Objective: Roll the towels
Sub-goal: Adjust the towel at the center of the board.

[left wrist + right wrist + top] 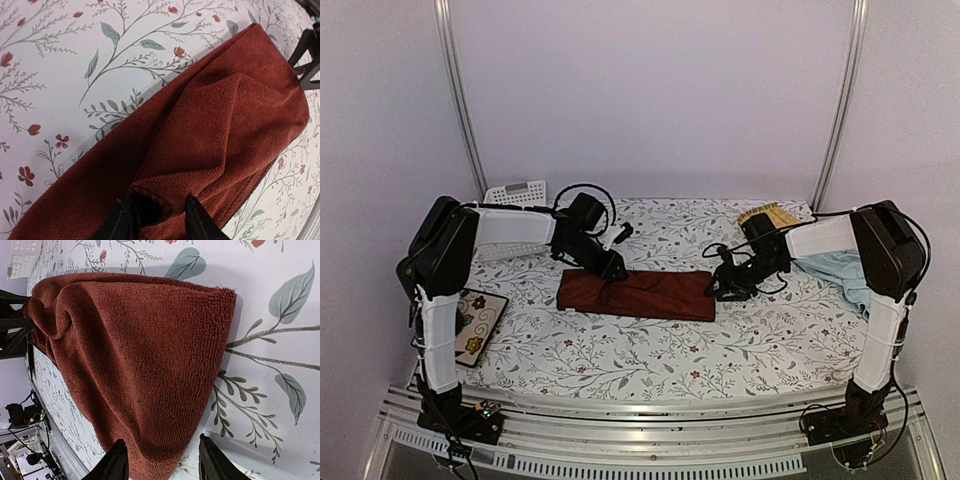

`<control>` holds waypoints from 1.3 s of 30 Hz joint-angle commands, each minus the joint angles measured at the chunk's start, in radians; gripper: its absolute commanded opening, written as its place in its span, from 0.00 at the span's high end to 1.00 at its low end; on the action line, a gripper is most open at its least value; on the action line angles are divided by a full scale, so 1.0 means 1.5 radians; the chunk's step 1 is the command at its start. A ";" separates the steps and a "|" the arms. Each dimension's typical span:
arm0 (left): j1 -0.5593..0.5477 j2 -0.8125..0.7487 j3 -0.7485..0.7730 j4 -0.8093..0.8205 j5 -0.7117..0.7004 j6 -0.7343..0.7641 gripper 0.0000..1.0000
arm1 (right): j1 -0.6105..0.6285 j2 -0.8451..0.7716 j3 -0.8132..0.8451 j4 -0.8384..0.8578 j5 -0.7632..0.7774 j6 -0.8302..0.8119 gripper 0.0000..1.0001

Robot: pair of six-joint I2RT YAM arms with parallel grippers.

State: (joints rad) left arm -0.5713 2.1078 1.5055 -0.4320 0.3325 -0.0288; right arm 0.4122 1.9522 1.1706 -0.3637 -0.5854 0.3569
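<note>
The rust-red towel (635, 295) lies folded as a long strip across the middle of the floral tablecloth. My left gripper (613, 268) is at its far edge, left of centre. In the left wrist view the left gripper (155, 220) is closing on a raised fold of the red towel (220, 125), and creases run out from the jaws. My right gripper (723, 288) is at the strip's right end. In the right wrist view the right gripper (160, 460) is open, its fingers either side of the towel's end (140, 355). The light blue towel (840, 272) lies crumpled at the right, partly under the right arm.
A yellow bamboo mat (770, 215) lies at the back right. A white perforated basket (517, 192) stands at the back left. A flower-patterned tile (475, 325) lies near the left arm's base. The table's front rail (640, 410) runs along the near edge.
</note>
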 commanded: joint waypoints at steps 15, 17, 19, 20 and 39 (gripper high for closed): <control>0.010 -0.060 0.014 -0.013 -0.027 -0.110 1.00 | -0.003 0.032 -0.019 0.029 -0.036 -0.002 0.54; 0.013 -0.085 0.015 -0.021 -0.046 -0.147 1.00 | -0.004 0.027 -0.018 0.026 -0.033 -0.005 0.54; 0.017 -0.128 0.016 -0.036 -0.056 -0.183 1.00 | -0.004 0.024 -0.014 0.020 -0.028 -0.011 0.53; 0.019 -0.138 0.017 -0.045 -0.060 -0.200 1.00 | -0.003 0.022 -0.012 0.018 -0.026 -0.014 0.53; 0.050 -0.156 -0.005 -0.202 -0.059 -0.255 1.00 | 0.016 0.070 0.076 -0.038 -0.003 -0.063 0.50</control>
State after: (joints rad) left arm -0.5095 1.8874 1.5059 -0.6956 0.2508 -0.3954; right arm 0.4171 2.0247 1.2495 -0.3733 -0.6277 0.2977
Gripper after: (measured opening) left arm 0.015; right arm 0.499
